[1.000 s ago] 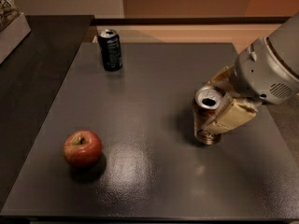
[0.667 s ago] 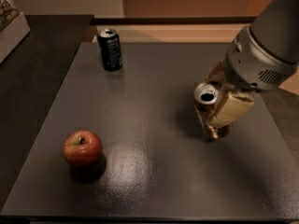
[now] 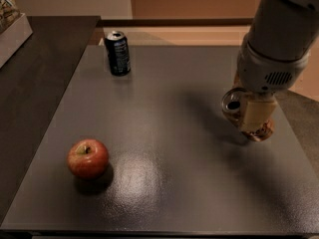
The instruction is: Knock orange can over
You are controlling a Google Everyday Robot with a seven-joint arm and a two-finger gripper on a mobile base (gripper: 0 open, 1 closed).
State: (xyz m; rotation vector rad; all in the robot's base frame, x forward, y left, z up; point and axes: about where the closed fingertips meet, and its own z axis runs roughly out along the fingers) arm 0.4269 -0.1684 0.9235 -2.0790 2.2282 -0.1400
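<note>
The orange can is at the right of the grey table. It is tilted, its silver top leaning left and its coppery base low to the right. My gripper comes down from the upper right and is shut on the can's body. One beige finger covers most of the can's side. The big grey wrist housing sits right above it.
A dark blue can stands upright at the table's back left. A red apple lies at the front left. A darker side surface with a white box runs along the left.
The arm has swung to the right. The orange can has gone from upright to tilted, its top leaning left, and has shifted a little right with the gripper.
</note>
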